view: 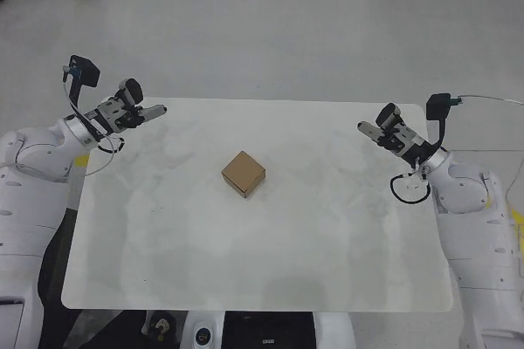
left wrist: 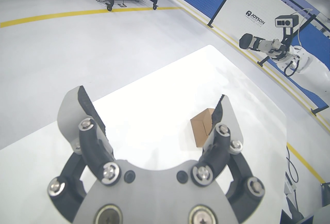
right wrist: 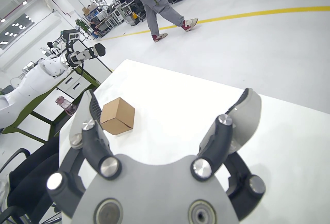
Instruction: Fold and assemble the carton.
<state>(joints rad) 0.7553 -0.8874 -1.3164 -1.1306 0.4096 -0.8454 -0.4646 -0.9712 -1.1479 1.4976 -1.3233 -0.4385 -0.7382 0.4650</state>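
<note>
the small brown cardboard carton [view: 244,174] sits mid-way on the white table [view: 244,262] as a closed, near-cubic box, so no long axis shows. it lies well apart from both jaws. the left gripper [view: 157,111] hovers at the far left corner, seemingly slightly nearer, and the right gripper [view: 367,128] at the far right. both are spread wide, empty and angled inward.

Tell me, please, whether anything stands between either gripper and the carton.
Nothing visible does. The carton sits near the middle of the table, with only tabletop between it and the left gripper and the right gripper, both open.
</note>
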